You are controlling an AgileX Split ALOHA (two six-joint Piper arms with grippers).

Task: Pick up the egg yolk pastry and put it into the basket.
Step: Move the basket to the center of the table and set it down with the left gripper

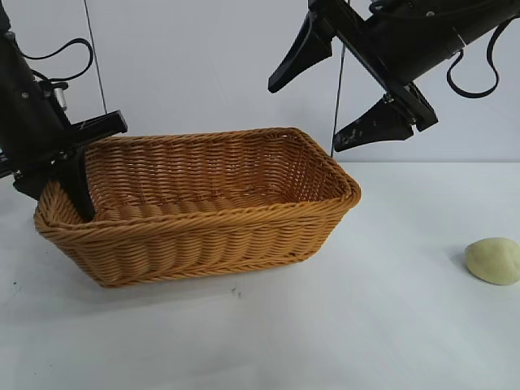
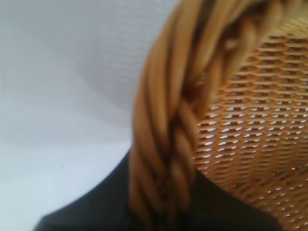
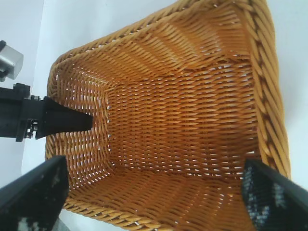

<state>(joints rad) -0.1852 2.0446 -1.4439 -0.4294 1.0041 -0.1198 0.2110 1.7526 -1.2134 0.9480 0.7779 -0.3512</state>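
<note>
Left gripper (image 1: pixel 77 191) is clamped on the wicker basket's (image 1: pixel 244 236) left rim; right gripper (image 1: pixel 345 97) hangs w/ fingers spread wide above its far right corner. Egg yolk pastry (image 1: pixel 493 260) sits on table, far right, well apart. Risk: left arm tugs rim, basket tips or skids.

White table (image 1: pixel 341 325), pale wall (image 1: pixel 203 65)

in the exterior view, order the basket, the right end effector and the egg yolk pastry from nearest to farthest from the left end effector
1. basket: the left end effector is shut on its rim at the view's left end.
2. right end effector: open, raised above the basket's other end.
3. egg yolk pastry: on the table at the far right.
</note>
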